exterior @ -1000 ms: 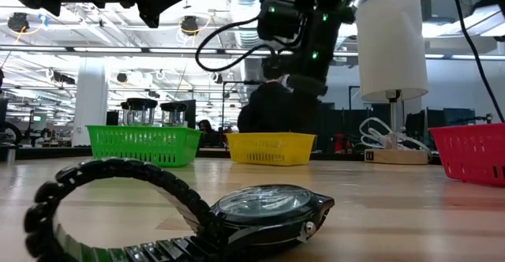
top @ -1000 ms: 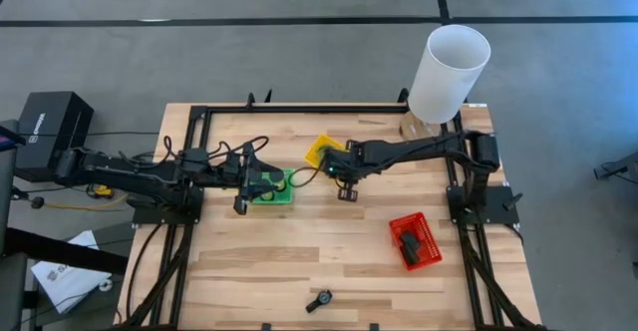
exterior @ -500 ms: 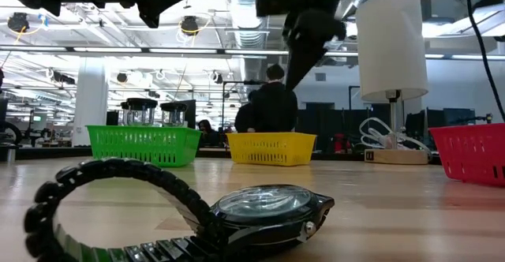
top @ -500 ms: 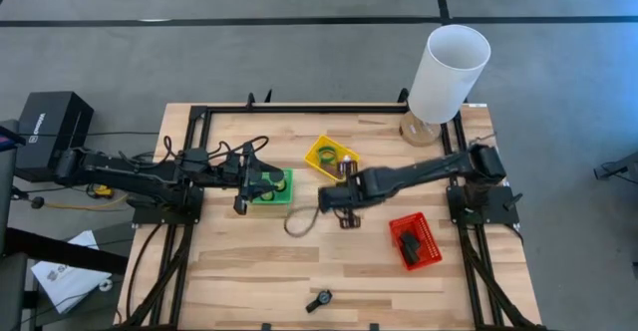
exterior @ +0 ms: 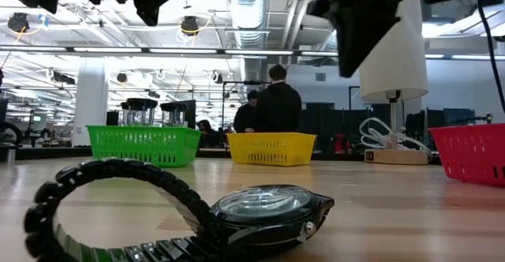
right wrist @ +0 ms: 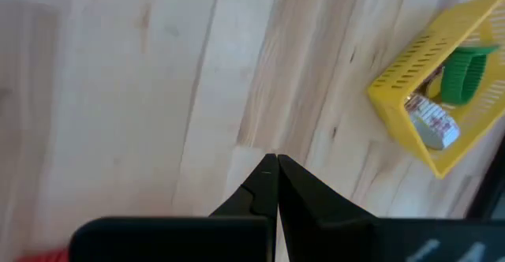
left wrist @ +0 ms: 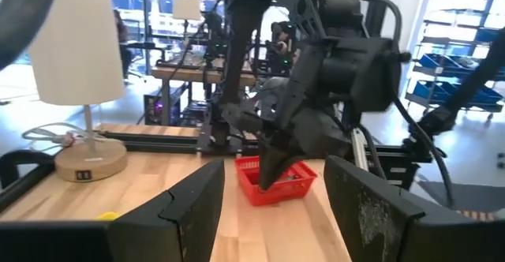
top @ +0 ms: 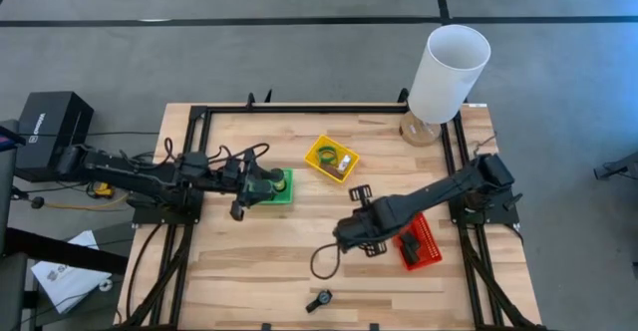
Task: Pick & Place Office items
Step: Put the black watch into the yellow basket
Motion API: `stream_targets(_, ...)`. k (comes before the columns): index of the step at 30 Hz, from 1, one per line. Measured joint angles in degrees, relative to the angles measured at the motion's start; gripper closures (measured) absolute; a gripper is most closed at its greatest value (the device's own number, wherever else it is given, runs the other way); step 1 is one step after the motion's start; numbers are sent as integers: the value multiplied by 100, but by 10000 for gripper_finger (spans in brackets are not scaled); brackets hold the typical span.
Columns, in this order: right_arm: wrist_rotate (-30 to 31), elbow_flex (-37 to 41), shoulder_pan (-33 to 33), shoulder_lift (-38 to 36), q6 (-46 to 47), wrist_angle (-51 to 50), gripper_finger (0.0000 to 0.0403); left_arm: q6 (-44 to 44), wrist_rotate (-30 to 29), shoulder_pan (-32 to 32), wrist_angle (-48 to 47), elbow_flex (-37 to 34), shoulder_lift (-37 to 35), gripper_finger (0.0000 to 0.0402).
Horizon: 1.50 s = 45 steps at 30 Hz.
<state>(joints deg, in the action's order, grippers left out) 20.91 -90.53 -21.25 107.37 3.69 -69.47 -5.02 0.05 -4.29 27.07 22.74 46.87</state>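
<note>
Both robot arms are matte black, built of boxy jointed segments. The left arm (top: 150, 171) carries looping black cables along its links. The right arm (top: 429, 196) trails a hanging black cable loop. Its two tapered black fingers (right wrist: 256, 187) end in sharp points.

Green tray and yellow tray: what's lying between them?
Nothing. The high view shows only bare wooden table between the green tray and the yellow tray.

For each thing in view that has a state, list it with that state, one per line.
Left gripper: open, empty, over the green tray.
Right gripper: shut, empty, above bare table near the red tray.
Yellow tray: holds a green ring and a small pale item.
Watch: lying flat near the table's front edge.
White cylinder: upright.
</note>
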Motion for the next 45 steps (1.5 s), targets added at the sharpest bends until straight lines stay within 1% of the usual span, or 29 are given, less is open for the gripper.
stream_targets(8,18,3,-223,-614,83,19,403,0,0,-198,42,0,0,188)
stream_targets(10,17,204,-273,-911,70,257,403,-2,0,-210,48,0,0,188)
stream_targets(13,15,1015,-320,-1576,-1,1114,403,-84,0,-208,55,0,0,188)
stream_targets(16,17,2170,-313,-2402,68,2237,403,-285,-2,-208,57,0,0,188)
stream_targets(19,19,3335,-266,-3164,355,3527,403,-299,-2,-208,66,0,0,188)
stream_targets(23,17,4541,-144,-3882,544,5292,403,-299,31,-208,118,4,64,188)
stream_targets(26,18,5159,-49,-4177,288,6137,403,-299,88,-214,158,7,168,188)
stream_targets(28,17,5369,60,-4293,122,6453,403,-299,90,-217,161,7,277,188)
stream_targets(30,14,5435,181,-4369,158,6715,403,-299,90,-217,347,7,447,188)
stream_targets(33,13,5441,364,-4395,327,6815,403,-301,184,-217,754,7,779,188)
stream_targets(35,11,5441,442,-4395,326,6847,403,-299,309,-217,1153,7,1058,188)
stream_targets(38,7,5441,510,-4361,323,6839,403,-299,334,-217,1571,16,1469,188)
stream_targets(45,-4,5450,568,-4325,323,6802,403,-253,330,-273,1561,571,2353,188)
